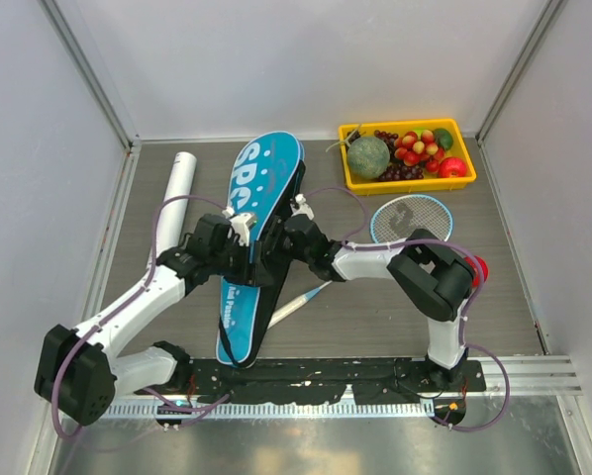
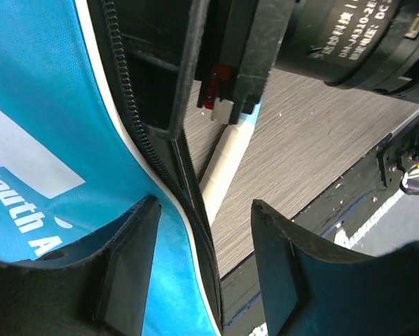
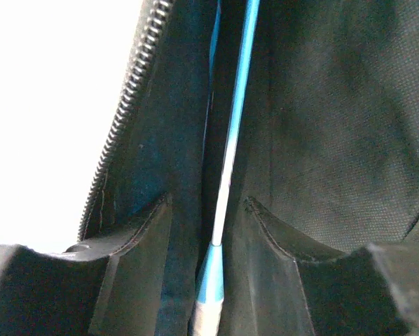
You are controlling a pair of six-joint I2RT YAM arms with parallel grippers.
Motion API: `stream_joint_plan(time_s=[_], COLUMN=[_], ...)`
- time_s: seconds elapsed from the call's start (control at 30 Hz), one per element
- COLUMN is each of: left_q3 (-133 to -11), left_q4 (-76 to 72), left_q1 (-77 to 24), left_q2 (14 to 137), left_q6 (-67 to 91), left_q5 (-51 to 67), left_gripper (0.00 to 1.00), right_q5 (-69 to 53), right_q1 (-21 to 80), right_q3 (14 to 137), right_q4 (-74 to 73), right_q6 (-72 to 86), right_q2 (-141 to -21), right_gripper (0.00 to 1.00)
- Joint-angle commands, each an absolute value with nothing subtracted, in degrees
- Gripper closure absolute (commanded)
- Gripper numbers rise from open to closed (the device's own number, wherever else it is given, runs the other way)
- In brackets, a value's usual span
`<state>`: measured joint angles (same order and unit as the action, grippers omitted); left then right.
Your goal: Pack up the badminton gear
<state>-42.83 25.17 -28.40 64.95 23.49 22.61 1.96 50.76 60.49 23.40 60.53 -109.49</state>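
The blue racket bag point(image 1: 266, 173) lies lengthwise at the table's middle, its side zipper undone. Both grippers meet at its right edge. My left gripper point(image 1: 245, 237) point(image 2: 204, 205) is open and straddles the bag's zipper edge point(image 2: 195, 189), one finger over the blue fabric point(image 2: 48, 126). My right gripper point(image 1: 294, 230) point(image 3: 208, 201) is open inside the black lining. A racket shaft point(image 3: 227, 175) runs between its fingers with a gap on each side. That racket's white handle point(image 1: 298, 306) point(image 2: 227, 157) is inside the bag. A second racket point(image 1: 412, 218) lies to the right. The white tube point(image 1: 178, 178) lies at the left.
A yellow tray point(image 1: 350, 183) of fruit stands at the back right. A red round object point(image 1: 480, 269) sits beside the right arm's elbow. Grey walls close in the table on three sides. The arms' black base rail point(image 1: 326, 376) runs along the near edge.
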Motion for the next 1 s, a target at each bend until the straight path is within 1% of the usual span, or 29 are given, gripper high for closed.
stream_joint_plan(time_s=[0.0, 0.1, 0.23, 0.33, 0.4, 0.43, 0.47, 0.5, 0.53, 0.6, 0.63, 0.73, 0.8, 0.83, 0.9, 0.97], left_q3=[-44.8, -44.9, -43.6, -43.5, -43.4, -43.7, -43.9, -44.4, -44.7, -45.5, -45.8, -47.5, -48.2, -48.5, -49.3, -50.1], left_q4=[28.6, 31.5, 30.7, 31.7, 32.3, 32.5, 32.7, 32.9, 32.9, 32.3, 32.1, 32.3, 32.3, 32.3, 32.1, 32.5], left_q1=[-29.1, -29.2, -30.6, -32.6, -34.1, -34.2, -34.3, -34.4, -34.3, -34.3, -34.3, -34.4, -34.3, -34.3, -34.2, -33.9], left_q2=[63.3, 61.6, 62.5, 63.9, 64.9, 65.3, 65.6, 65.6, 65.3, 64.6, 64.2, 63.6, 63.7, 63.6, 63.9, 63.9], left_q6=[20.6, 19.4, 20.0, 20.2, 19.9, 19.8, 19.8, 19.9, 20.2, 20.5, 20.7, 21.2, 21.3, 21.3, 21.3, 20.8], left_q5=[16.4, 10.9, 7.8, 3.3, -1.2, -1.9, -2.1, -1.9, -1.8, -0.8, -0.4, -0.4, -0.3, 1.9, 3.9, 5.3], left_gripper=[0.40, 0.36, 0.31, 0.31, 0.34, 0.39, 0.48, 0.60, 0.74, 0.92, 0.99, 1.00, 1.00, 1.00, 1.00, 1.00], right_q5=[-5.6, -7.3, -7.6, -7.6, -7.7, -7.9, -8.2, -8.4, -8.4, -8.1, -7.3, -4.7, -1.5, 2.0, 5.3, 8.8], right_q1=[50.7, 50.5, 50.4, 50.4, 50.3, 50.3, 50.2, 50.2, 50.2, 49.9, 49.4, 48.8, 48.8, 48.9, 48.8, 48.7], right_q3=[59.3, 58.9, 58.8, 58.4, 58.0, 57.6, 57.4, 56.9, 56.6, 55.9, 55.6, 54.6, 53.0, 52.0, 50.5, 49.3], right_q4=[32.2, 33.0, 33.6, 34.8, 35.2, 35.3, 35.5, 35.5, 34.9, 30.4, 28.5, 17.2, 11.5, 6.9, 0.8, -7.0], right_q6=[58.4, 58.9, 60.7, 62.0, 62.8, 62.9, 63.0, 63.3, 63.4, 64.2, 64.7, 64.8, 65.8, 66.6, 69.2, 72.9], right_q2=[-108.3, -107.8, -107.5, -107.8, -107.8, -107.8, -107.5, -106.9, -106.5, -104.5, -102.6, -97.5, -92.8, -89.7, -85.5, -82.1], right_gripper=[0.49, 0.48, 0.48, 0.48, 0.48, 0.48, 0.48, 0.47, 0.47, 0.44, 0.39, 0.31, 0.28, 0.25, 0.23, 0.22])
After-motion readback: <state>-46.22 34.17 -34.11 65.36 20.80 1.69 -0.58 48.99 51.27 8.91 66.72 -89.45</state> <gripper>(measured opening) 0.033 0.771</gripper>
